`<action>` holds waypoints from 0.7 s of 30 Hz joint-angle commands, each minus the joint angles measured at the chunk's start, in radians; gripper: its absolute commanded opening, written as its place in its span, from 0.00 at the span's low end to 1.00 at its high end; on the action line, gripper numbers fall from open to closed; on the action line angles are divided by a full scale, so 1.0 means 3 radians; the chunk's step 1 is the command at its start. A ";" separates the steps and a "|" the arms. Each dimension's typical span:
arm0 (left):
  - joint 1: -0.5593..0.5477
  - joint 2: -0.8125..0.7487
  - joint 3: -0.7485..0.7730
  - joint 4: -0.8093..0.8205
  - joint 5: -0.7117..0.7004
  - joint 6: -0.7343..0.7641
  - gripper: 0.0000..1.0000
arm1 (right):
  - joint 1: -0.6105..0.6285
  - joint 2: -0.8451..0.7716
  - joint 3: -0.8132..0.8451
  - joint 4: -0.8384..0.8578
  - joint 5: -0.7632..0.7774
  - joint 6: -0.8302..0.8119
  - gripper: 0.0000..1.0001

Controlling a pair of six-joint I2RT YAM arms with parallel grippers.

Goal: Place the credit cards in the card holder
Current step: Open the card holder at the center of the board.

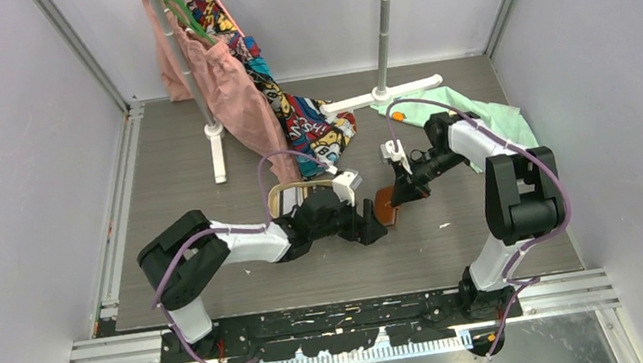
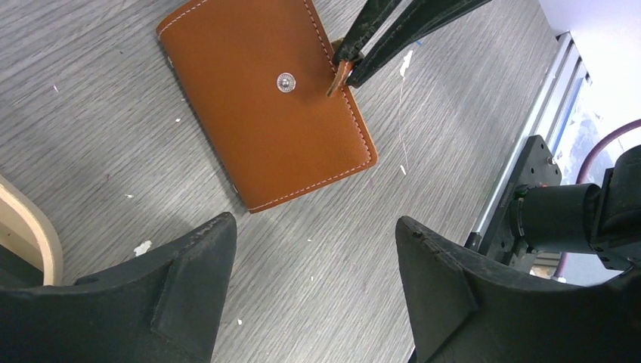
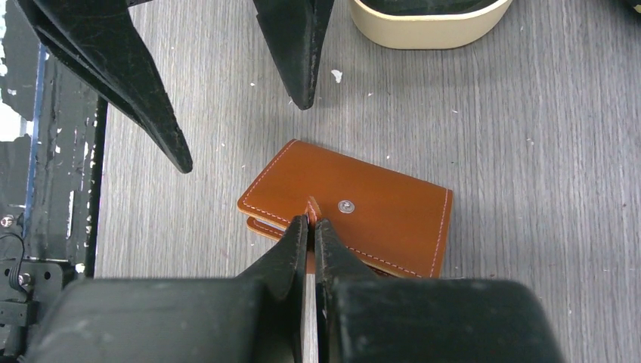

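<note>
A: Start at the right gripper (image 3: 311, 219). What are its jaws doing?

B: They are pinched together on the snap tab (image 2: 338, 76) of the card holder (image 3: 378, 215), at the long edge where the tab wraps over. The tab looks lifted off its stud (image 3: 346, 206), which shows bare on the cover.

A: And the left gripper (image 2: 314, 227)?

B: Its jaws are wide apart and hold nothing. The tips point at the holder from just beside it and do not touch the leather.

A: Where is the holder?

B: It hangs folded shut in the air above the grey table top (image 3: 529, 151), between the two grippers. The oval wooden tray (image 3: 423, 30) is near it, by the left arm.

A: The credit cards?

B: I cannot make them out in any view. From above the left arm covers most of the tray, so I cannot say whether they lie in it.

A: Which step is this, then?

B: Opening, I judge — the snap looks undone, the cover is not yet swung back, and no card is in.

A: What does the next move call for?

B: The cover has to be swung up by the tab, in an arc about the spine. It should go slowly, so the thin tab does not slip from the pinch. The holder is light and may swing whole — the left fingers probably need to hold the lower half still.
</note>
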State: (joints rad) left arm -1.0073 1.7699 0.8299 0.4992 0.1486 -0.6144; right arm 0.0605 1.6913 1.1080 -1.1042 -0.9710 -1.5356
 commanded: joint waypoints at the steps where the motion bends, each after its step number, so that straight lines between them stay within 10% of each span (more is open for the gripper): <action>1: -0.0069 -0.0018 0.0143 0.0220 -0.0141 0.0153 0.78 | -0.0001 -0.0009 0.0121 -0.0072 -0.0134 0.0031 0.01; 21: -0.0377 0.0277 0.0639 -0.0293 -0.1139 0.0312 0.83 | 0.0001 0.0008 0.0142 -0.0073 -0.0146 0.0070 0.01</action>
State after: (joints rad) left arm -1.1046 1.8397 0.9604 0.4248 -0.1112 -0.5201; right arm 0.0605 1.6958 1.1183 -1.1049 -0.9749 -1.5162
